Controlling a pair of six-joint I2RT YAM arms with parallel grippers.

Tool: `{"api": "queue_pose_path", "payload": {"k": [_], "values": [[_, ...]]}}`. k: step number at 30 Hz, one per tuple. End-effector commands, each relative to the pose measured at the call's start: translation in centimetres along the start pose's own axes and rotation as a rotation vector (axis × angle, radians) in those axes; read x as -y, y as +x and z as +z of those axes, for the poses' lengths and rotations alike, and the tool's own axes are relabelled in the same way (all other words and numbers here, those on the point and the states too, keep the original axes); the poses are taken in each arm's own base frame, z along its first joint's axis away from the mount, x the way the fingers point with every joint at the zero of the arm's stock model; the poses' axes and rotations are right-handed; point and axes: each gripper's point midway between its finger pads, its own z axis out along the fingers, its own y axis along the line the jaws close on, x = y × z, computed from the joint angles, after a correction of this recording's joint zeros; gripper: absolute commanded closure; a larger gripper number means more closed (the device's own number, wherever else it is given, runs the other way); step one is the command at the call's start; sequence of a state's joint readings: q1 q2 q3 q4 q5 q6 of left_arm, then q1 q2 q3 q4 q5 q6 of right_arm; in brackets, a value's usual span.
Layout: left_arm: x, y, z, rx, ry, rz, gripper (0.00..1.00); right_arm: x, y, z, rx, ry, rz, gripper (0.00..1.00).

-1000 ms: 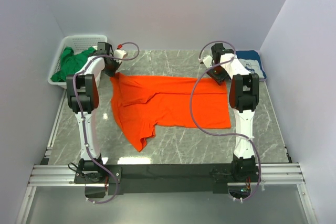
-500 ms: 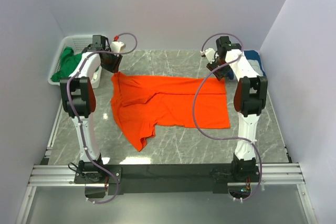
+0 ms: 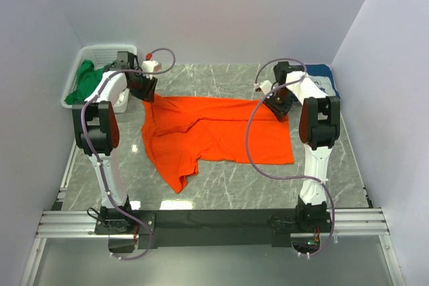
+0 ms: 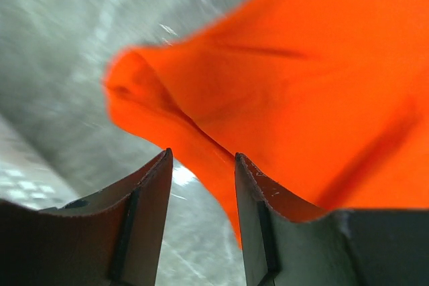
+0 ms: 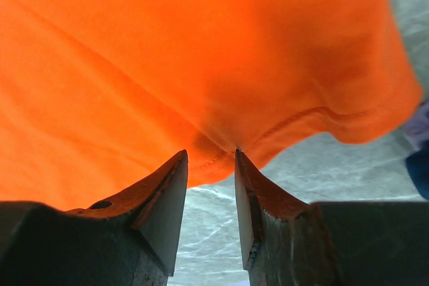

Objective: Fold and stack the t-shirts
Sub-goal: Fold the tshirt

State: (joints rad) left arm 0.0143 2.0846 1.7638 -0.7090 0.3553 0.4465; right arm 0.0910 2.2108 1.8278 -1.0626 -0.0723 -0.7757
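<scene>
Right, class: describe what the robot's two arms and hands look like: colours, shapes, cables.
The left arm and right arm have white links and black joints with dark red side panels. A purplish cable loops along each. The left hand and right hand each end in two dark, wedge-shaped fingers.

Three t-shirts: orange (image 3: 214, 132), green (image 3: 89, 78), navy (image 3: 322, 78). One basket (image 3: 107, 51). Two arms: left (image 3: 100, 128), right (image 3: 316, 125).

Orange t-shirt (image 3: 221, 132), green t-shirt (image 3: 86, 80), navy t-shirt (image 3: 326, 77), grey marbled table (image 3: 228, 195)
</scene>
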Motion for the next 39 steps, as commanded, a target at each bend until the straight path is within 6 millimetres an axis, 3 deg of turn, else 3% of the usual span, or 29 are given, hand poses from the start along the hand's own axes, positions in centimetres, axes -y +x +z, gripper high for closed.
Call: {"api": "queue_pose_path", "payload": {"k": [1,7,13,20,22,26,28,34,39], "values": [[1.7,-0.3,-1.2,0.021,0.051,-0.008,0.52,0.4,-0.2,-1.0,0.017,0.028,-0.026,0.59],[1.9,0.7,-0.6,0.001,0.055,-0.019,0.52,0.9,0.3,-0.2,-0.007,0.060,-0.036,0.62],[1.7,0.5,-0.5,-0.002,0.053,-0.018,0.52,1.6,0.7,0.5,-0.034,0.090,-0.051,0.62],[2.0,1.0,-0.4,-0.010,0.062,-0.019,0.52,2.8,-0.1,0.5,-0.014,0.135,-0.044,0.62],[2.0,1.0,-0.6,-0.010,0.064,-0.015,0.53,3.0,-0.2,0.3,-0.013,0.145,-0.046,0.66],[2.6,0.7,-1.1,0.004,0.086,-0.001,0.55,3.0,-0.6,-0.3,-0.004,0.145,-0.057,0.92],[2.8,0.5,-1.5,0.011,0.095,0.006,0.56,2.9,-0.7,-1.2,0.003,0.143,-0.058,1.00],[3.2,0.8,-2.4,0.008,0.093,0.021,0.58,1.8,-0.7,-4.2,0.044,0.145,-0.079,1.00],[3.5,1.3,-2.5,-0.001,0.100,0.027,0.59,0.5,0.9,-3.2,-0.004,0.100,-0.100,1.00]]}}
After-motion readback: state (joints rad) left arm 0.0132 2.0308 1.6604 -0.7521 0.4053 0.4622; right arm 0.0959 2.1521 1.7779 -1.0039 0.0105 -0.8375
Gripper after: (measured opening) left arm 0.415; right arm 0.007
